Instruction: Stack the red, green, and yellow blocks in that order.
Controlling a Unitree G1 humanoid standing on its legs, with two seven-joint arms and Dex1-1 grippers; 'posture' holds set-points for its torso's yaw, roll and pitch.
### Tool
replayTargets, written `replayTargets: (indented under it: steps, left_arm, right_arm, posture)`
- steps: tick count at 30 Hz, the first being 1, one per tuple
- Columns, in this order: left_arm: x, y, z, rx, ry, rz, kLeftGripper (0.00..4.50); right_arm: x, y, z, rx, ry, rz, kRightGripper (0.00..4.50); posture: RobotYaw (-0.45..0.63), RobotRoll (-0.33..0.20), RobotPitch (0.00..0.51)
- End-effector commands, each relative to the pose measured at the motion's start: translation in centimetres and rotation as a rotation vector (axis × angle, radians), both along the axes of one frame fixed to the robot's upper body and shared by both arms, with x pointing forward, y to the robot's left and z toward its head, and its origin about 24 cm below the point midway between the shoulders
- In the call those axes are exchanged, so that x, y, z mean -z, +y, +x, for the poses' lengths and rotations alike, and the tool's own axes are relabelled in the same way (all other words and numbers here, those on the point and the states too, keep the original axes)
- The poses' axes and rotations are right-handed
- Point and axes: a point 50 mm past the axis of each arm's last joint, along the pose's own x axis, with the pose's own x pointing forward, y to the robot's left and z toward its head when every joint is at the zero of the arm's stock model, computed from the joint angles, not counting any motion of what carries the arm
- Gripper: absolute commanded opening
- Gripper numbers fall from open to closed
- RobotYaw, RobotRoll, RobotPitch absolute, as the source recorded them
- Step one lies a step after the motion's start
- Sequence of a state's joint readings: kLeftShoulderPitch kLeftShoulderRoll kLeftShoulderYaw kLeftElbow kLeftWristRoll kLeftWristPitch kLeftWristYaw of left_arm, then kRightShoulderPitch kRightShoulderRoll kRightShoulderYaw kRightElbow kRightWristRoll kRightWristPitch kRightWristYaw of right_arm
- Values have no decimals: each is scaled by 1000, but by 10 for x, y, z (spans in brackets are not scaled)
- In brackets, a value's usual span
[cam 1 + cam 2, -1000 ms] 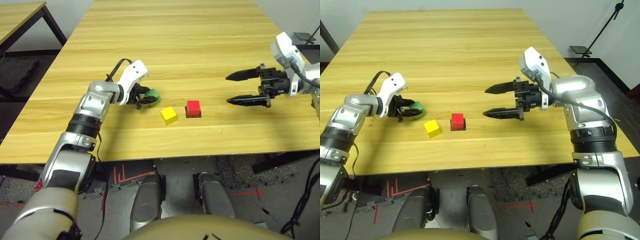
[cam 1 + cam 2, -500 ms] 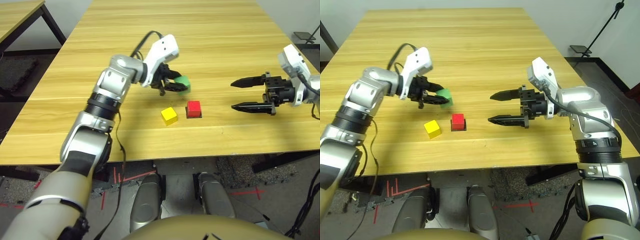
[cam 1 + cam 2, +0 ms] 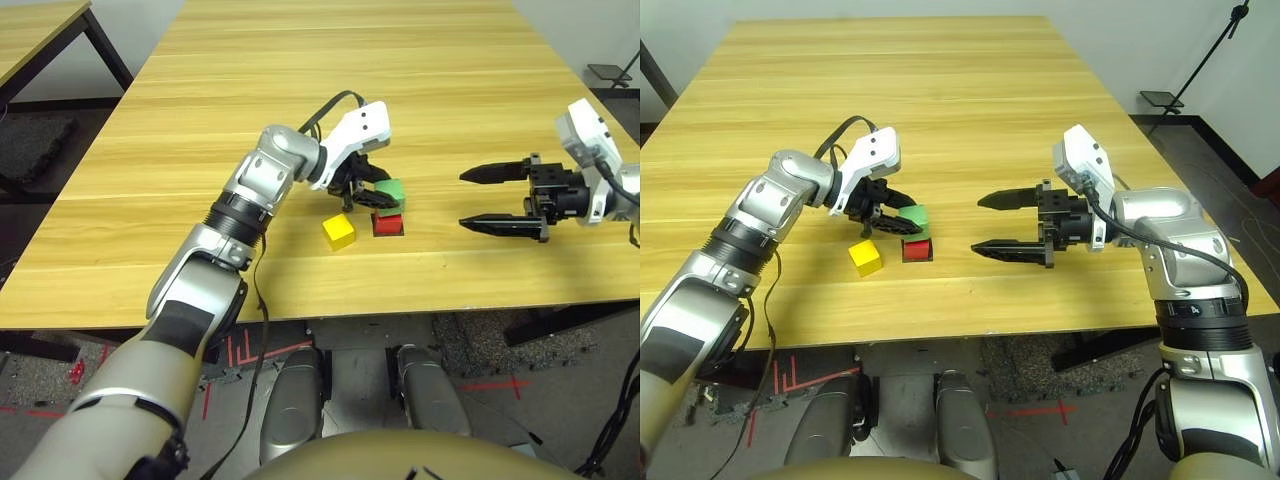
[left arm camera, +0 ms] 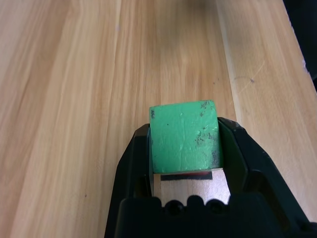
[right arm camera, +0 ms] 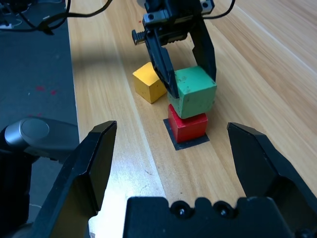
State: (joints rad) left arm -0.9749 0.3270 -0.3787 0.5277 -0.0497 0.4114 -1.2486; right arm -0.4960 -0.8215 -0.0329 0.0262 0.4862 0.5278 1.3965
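Green block (image 5: 195, 92) in the left hand's (image 3: 385, 196) grip, partly hiding the red block (image 5: 187, 126); right hand (image 3: 992, 224) wide.

- The left gripper (image 3: 902, 221) holds the green block (image 3: 916, 218) right over the red block (image 3: 917, 248).
- The yellow block (image 3: 865, 258) sits just beside the red one.
- The right gripper (image 3: 996, 223) is open, well apart.

Green block (image 5: 195, 91), red block (image 5: 187, 126), yellow block (image 5: 149, 82): all plain, matte. Red block sits on a black square patch (image 5: 187, 143). Tabletop (image 3: 300, 90) is pale wood with lengthwise grain; gripper fingers (image 5: 161, 54) black.
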Motion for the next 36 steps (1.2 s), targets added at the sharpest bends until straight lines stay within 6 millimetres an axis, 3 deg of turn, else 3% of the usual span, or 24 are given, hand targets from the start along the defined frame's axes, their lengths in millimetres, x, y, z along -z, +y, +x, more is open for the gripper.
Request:
replayTargets:
  steps: [1,9,22,29,32,36]
  left_arm:
    - [-3,-6,1,28,-19,8,2021]
    - [-4,-12,1,36,-29,-7,2021]
    - [2,-5,0,33,-38,22,2021]
    - [-5,-6,-9,66,-40,2,4388]
    - [-14,-4,-15,62,-45,-9,4456]
    - [-20,19,-25,-47,-4,76,4456]
  right_arm:
    - [-6,-2,-3,9,-18,0,4500]
    - [-6,-3,-2,17,-18,0,4500]
    - [-8,1,3,15,-31,17,4500]
    - [-9,1,7,14,-37,16,4500]
    - [-9,2,9,12,-39,17,4500]
    - [-10,1,10,8,-40,14,4500]
  posture:
    - [-94,-49,88]
    - [-94,-52,91]
    - [-76,-55,86]
    - [-50,-61,76]
    - [-42,-62,70]
    - [-33,-64,66]
